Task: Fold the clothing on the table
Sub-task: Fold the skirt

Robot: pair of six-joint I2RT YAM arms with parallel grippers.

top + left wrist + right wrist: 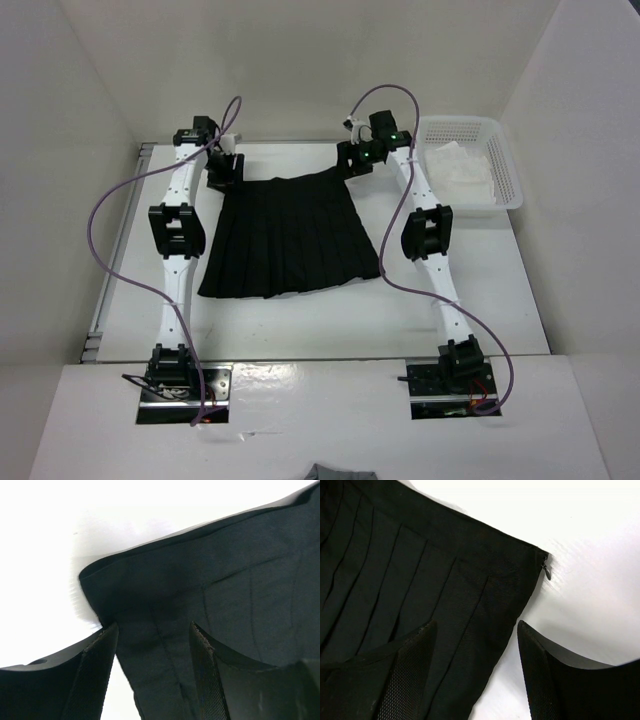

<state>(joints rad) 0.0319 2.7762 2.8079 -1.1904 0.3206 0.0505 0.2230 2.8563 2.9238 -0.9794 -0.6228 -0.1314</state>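
Your black pleated fabric skirt (285,238) lies flat mid-frame on the white tabletop (320,325), waistband toward the top. Each arm sits at a waistband corner, likely so you can lift that edge for a fold. The left gripper (153,628) stands wide over the upper-left corner. The right gripper (475,626) is also wide and straddles the upper-right corner's edge, near the zipper pull (546,571). Neither holds anything.

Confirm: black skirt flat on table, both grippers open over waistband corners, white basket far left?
No: the basket sits far right, as the top external view shows. The skirt, table, left gripper and right gripper are as stated.
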